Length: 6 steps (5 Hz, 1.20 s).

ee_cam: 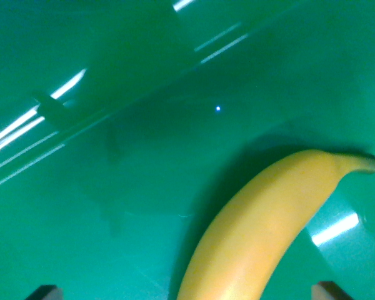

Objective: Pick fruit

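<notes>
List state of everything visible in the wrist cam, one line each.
banana: yellow, whole, unpeeled, lying on the green surface, stem toward the wrist view's right, not gripped.
green surface: glossy, showing bright light reflections and shadows.
end effector: only two dark fingertips show at the bottom corners, spread wide, banana's lower end between them, no contact visible.

No readable txt, labels, brands or nos. anywhere in view.
</notes>
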{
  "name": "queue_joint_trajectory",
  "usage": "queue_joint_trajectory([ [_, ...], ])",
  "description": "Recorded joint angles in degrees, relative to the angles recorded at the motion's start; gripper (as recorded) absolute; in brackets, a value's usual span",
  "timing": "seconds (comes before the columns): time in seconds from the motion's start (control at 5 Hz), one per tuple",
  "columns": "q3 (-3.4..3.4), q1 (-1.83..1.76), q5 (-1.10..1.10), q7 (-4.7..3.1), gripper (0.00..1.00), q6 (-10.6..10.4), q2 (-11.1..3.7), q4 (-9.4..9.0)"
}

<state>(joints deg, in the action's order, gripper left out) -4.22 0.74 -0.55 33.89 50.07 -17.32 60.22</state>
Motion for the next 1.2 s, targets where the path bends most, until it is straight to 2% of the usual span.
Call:
queue_joint_trajectory([
  [0.2, -0.12, 0.16, 0.17, 1.31, 0.00, -1.8, -0.68, -1.32],
  [0.4, -0.12, 0.16, 0.17, 1.31, 0.00, -1.8, -0.68, -1.32],
  [0.6, -0.22, 0.30, 0.31, 2.43, 0.00, -3.3, -1.26, -2.44],
  [0.8, -0.22, 0.30, 0.31, 2.43, 0.00, -3.3, -1.26, -2.44],
  [1.0, -0.31, 0.41, 0.43, 3.33, 0.00, -4.5, -1.73, -3.35],
  [1.2, -0.31, 0.41, 0.43, 3.33, 0.00, -4.5, -1.73, -3.35],
])
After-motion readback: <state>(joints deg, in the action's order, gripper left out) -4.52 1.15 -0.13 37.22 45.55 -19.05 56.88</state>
